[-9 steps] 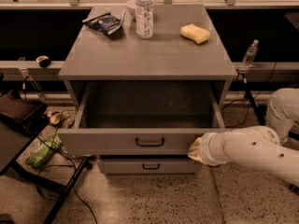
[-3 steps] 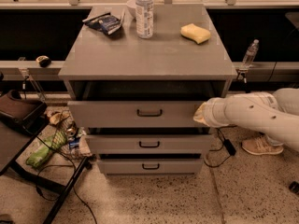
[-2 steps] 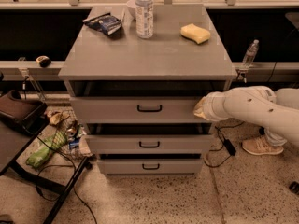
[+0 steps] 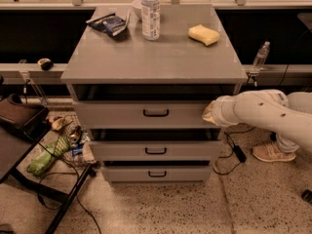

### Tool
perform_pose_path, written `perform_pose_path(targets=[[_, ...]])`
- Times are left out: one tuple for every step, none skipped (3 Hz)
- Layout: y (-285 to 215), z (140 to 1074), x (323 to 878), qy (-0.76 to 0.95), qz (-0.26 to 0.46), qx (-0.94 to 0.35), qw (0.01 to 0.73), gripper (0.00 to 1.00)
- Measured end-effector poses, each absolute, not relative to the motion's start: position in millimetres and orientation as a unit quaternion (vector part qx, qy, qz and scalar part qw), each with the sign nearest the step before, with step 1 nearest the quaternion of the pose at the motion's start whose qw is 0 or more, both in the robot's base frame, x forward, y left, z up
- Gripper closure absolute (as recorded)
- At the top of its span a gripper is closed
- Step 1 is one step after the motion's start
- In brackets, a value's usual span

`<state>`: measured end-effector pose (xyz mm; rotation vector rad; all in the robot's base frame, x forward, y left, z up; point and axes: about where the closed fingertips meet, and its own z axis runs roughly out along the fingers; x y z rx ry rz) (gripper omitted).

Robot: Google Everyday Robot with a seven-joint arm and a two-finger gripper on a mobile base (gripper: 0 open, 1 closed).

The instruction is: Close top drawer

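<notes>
Top drawer (image 4: pixel 122 116) nearly shut; my gripper (image 4: pixel 210 114) at its right end, grip I cannot tell; off-centre push may jam it.

Single view. You look at the cabinet (image 4: pixel 122 151) from in front and from above its worktop (image 4: pixel 161 57), tilted downward and facing the drawer fronts almost square on. Range is near: the cabinet fills the centre of the frame, from the worktop's far edge at the top down to the floor (image 4: pixel 161 208) at the bottom. The arm (image 4: pixel 273 113) enters from your right edge. The hand (image 4: pixel 210 113) sits mid-height, at the right end of the top drawer (image 4: pixel 117 115) front.
</notes>
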<state>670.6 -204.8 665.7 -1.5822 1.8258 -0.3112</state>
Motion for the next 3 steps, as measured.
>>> perform_pose_path(targets=[[-204.8,665.6,670.6,0.703,-0.12,-0.61,0.346,0.66],[-204.8,665.6,670.6,0.703,-0.12,-0.61,0.346,0.89],[-207.9,667.1,665.9,0.703,-0.122,-0.613,0.34,1.0]])
